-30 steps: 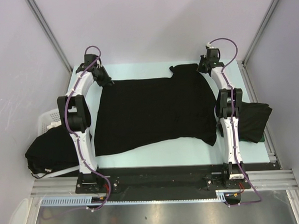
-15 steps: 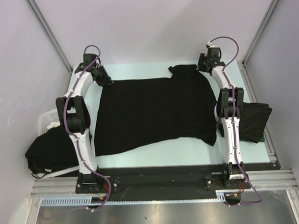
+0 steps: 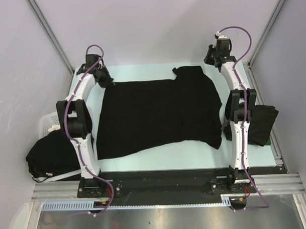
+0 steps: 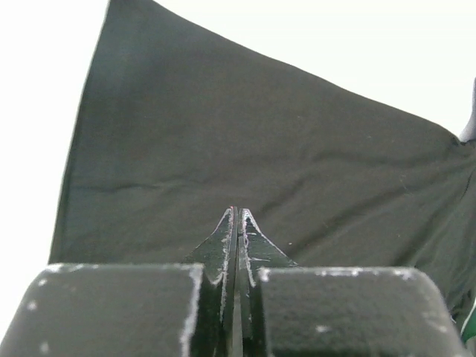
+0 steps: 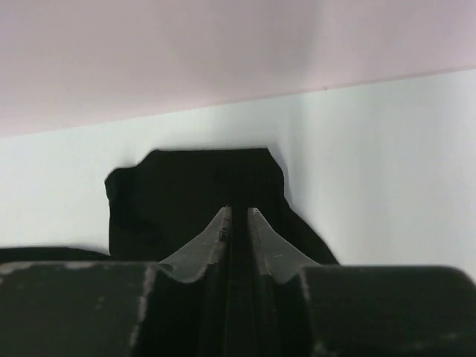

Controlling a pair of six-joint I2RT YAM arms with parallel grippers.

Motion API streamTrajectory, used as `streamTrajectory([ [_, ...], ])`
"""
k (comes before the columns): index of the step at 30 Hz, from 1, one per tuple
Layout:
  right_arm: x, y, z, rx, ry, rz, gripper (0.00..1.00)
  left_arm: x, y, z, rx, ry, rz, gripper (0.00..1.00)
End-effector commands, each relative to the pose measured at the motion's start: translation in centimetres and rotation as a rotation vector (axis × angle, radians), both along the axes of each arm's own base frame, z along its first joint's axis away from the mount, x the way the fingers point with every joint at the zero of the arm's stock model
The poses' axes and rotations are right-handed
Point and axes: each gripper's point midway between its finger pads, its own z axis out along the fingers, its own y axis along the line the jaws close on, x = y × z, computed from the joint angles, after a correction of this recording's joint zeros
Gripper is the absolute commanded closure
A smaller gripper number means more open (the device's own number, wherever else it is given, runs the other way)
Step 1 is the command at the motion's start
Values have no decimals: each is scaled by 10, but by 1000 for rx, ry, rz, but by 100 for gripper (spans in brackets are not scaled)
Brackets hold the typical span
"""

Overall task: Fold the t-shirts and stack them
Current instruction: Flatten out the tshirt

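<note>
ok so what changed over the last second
The right gripper drew up and back, away from the sleeve of the spread shirt; its jaws are shut and empty. The left gripper closed at that shirt's far left corner. The spread shirt, the folded shirt on the right and the heap on the left did not move.

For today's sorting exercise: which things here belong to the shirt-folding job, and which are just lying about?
Job:
spread shirt
shirt beside the right arm
heap of shirts on the left

Lying about:
white basket
</note>
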Motion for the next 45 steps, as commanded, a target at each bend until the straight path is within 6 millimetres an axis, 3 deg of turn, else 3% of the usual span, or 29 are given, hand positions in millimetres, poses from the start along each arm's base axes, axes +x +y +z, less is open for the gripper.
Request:
streamTrajectory([
  [1,-14,13,5,30,52,28,87,5,-20,-5,8,-11,-27,100],
  [6,-31,20,-27,37,171,45,99,6,-26,-26,2,45,-22,100],
  [12,-40,23,-46,40,235,48,100,8,-29,-49,-5,101,5,100],
  [25,-69,23,-92,96,431,17,100,16,-28,-70,-5,130,31,100],
  [34,-78,17,-113,108,496,6,100,25,-28,-80,-4,139,31,100],
  [45,-73,9,-137,117,531,-7,100,41,-31,-95,-24,147,50,100],
])
